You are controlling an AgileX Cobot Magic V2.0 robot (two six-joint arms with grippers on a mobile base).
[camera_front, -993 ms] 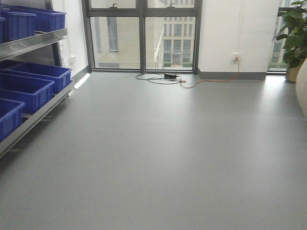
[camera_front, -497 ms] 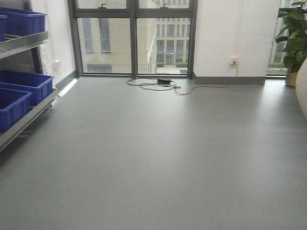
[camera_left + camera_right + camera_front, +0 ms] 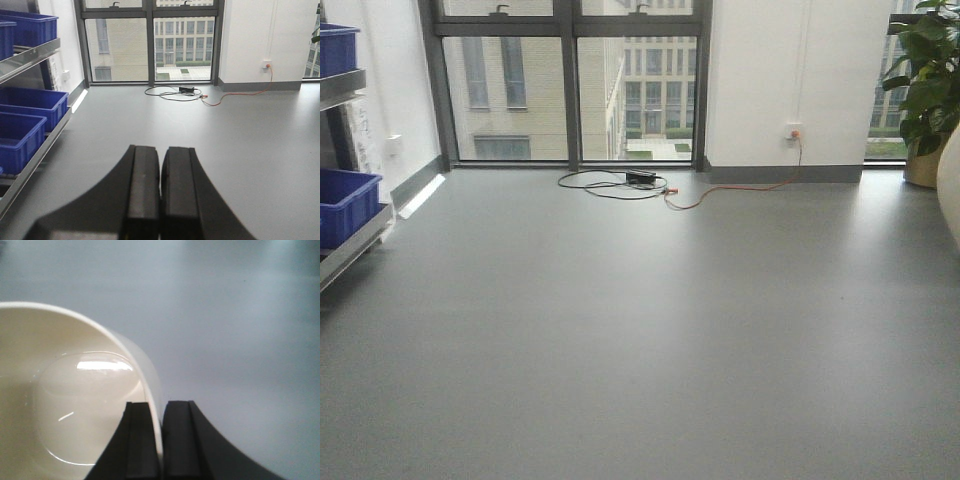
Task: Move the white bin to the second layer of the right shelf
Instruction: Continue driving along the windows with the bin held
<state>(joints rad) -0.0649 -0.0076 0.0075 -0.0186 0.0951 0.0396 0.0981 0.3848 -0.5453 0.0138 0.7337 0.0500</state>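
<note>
Front-facing view: bare grey floor (image 3: 640, 330) is seen ahead, with a dark-framed window (image 3: 570, 80) and a loose black cable (image 3: 610, 182) at its foot. At the far left, a blue rectangular plastic crate (image 3: 342, 205) sits on a steel rack (image 3: 350, 250); its contents cannot be made out. A pale curve at the right edge is judged to be the cream-white glossy plastic bin (image 3: 951, 185).

Left wrist view: the black two-fingered left gripper (image 3: 161, 150) is shown with its fingers pressed together and nothing between them. More blue crates are ranged on two rack levels at the left; nothing is seen in the nearest one's visible interior.

Right wrist view: the black right gripper (image 3: 161, 407) is pinched onto the bin's rim, one finger inside the wall and one outside. The bin is empty, with only lamp reflections on its bottom, and is held above the floor.

The carry is judged to be in hand. The right shelf second layer is not seen in any view. It must be found first, then the bin set level on it before release.
</note>
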